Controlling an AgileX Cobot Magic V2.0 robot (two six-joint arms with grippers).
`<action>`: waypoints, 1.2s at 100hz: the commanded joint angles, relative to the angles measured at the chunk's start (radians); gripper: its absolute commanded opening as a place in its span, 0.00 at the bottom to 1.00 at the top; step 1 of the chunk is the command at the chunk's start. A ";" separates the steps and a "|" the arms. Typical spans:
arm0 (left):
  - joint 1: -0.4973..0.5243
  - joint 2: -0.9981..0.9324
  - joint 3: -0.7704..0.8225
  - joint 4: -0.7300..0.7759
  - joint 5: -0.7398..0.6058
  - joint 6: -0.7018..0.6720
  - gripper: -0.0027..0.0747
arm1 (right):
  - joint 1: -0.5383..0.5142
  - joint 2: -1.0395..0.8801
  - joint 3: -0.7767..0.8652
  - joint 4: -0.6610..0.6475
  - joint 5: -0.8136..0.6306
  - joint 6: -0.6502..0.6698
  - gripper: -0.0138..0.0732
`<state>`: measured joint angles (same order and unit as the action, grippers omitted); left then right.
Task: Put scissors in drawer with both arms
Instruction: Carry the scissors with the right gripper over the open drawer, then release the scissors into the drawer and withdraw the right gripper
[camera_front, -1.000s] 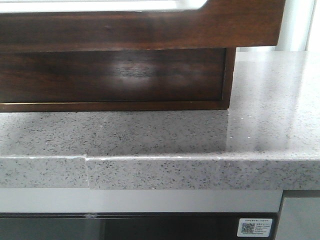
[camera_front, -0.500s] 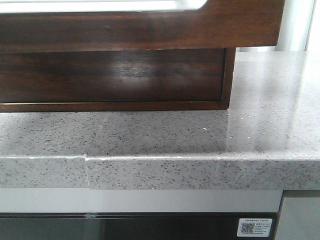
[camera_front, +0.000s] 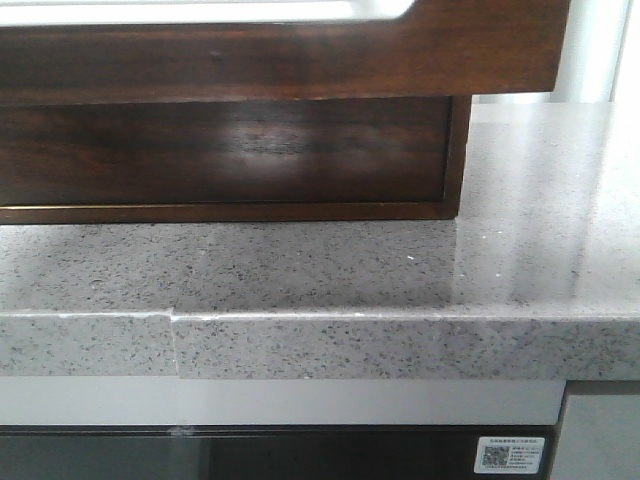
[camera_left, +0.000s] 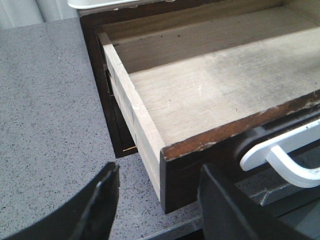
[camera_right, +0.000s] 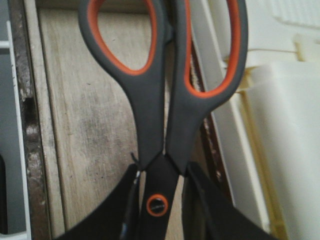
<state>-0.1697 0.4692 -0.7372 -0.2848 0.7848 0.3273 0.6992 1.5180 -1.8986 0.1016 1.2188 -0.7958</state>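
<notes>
The drawer (camera_front: 280, 50) is a wide, glossy dark brown front with a white rounded area along its top edge, pulled out over the counter. In the left wrist view it (camera_left: 215, 95) stands open with a bare pale wood floor. My left gripper (camera_left: 160, 170) is open and empty, its fingers on either side of the drawer's front corner without touching it. My right gripper (camera_right: 161, 172) is shut on the grey and orange scissors (camera_right: 150, 115) at their pivot. It holds them above the drawer's floor (camera_right: 85, 125), handles pointing away. Neither gripper shows in the front view.
A grey speckled stone counter (camera_front: 400, 270) carries the dark cabinet body (camera_front: 230, 160) under the drawer. A white curved handle (camera_left: 280, 155) sits on the drawer's front. A white container (camera_right: 285, 150) stands beside the drawer in the right wrist view.
</notes>
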 joint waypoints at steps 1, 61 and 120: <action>-0.007 0.008 -0.031 -0.018 -0.077 -0.009 0.48 | 0.023 0.009 -0.031 -0.041 -0.050 -0.030 0.24; -0.007 0.008 -0.031 -0.018 -0.077 -0.008 0.48 | 0.046 0.173 -0.031 -0.126 0.019 -0.073 0.25; -0.007 0.008 -0.031 -0.018 -0.077 -0.008 0.48 | 0.044 0.026 -0.086 -0.143 0.090 0.121 0.44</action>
<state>-0.1697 0.4692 -0.7372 -0.2848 0.7833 0.3273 0.7424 1.6530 -1.9446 -0.0223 1.2589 -0.7442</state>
